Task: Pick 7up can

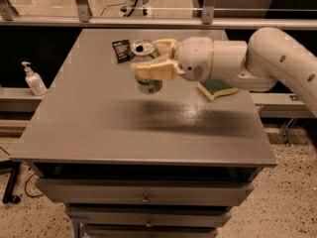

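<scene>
The 7up can (146, 85) is a small can with a silver top and dark pull-tab hole, upright, held in the air above the grey table (99, 133). My gripper (151, 58) reaches in from the right on a white arm and is shut on the can, one cream finger (154, 71) across its front and the other behind its top. The can's shadow lies on the table below and to the right of it.
A small black packet (121, 50) lies at the table's back, just left of the can. A green-and-yellow sponge (217, 88) lies at the right, partly under my arm. A white pump bottle (33, 79) stands on a shelf left of the table. Drawers sit below the front edge.
</scene>
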Robot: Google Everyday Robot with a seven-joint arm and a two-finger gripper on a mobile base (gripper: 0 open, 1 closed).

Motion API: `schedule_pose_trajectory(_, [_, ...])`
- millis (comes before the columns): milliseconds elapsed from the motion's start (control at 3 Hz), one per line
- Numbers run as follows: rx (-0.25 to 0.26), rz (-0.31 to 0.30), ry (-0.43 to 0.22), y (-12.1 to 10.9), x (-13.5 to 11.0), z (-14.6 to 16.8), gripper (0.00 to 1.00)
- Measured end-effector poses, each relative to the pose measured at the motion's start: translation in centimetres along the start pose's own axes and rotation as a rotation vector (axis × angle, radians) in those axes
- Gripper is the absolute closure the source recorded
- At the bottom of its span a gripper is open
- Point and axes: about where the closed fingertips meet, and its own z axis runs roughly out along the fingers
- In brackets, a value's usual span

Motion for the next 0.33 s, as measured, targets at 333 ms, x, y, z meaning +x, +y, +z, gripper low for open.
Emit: schedule_pose_trajectory(333, [0.013, -0.010, -0.009, -0.58, -0.74, -0.32, 1.00])
